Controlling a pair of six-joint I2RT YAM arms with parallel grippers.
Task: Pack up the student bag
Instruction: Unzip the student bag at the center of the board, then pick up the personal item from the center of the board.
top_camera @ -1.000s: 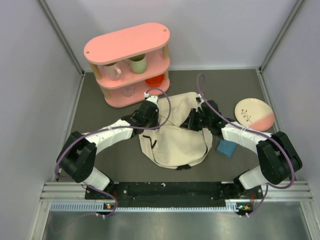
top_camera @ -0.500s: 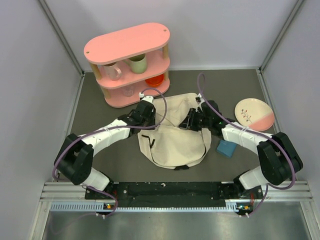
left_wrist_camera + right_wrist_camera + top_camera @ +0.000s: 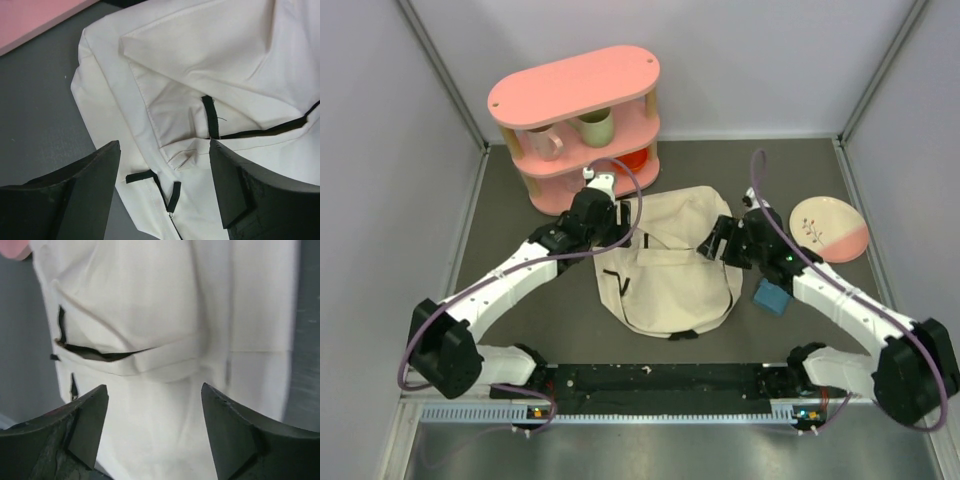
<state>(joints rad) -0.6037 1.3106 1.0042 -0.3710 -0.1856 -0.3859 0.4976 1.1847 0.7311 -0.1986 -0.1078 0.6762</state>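
Bag-placement step: left gripper [image 3: 165, 150] and right gripper [image 3: 155, 395] stood wide, empty, over student bag [image 3: 670, 270]. Next move (probably) called for grasping blue block [image 3: 773, 296], at the bag's 4 o'clock.

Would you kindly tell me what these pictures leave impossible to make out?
- Top view: the student bag contents, hidden by its own fabric.
- Top view: part of the blue block, covered by the right arm.
- Top view: what sits on the pink shelf lower tier, shadowed and small.
- Right wrist view: bag stitching, blurred.
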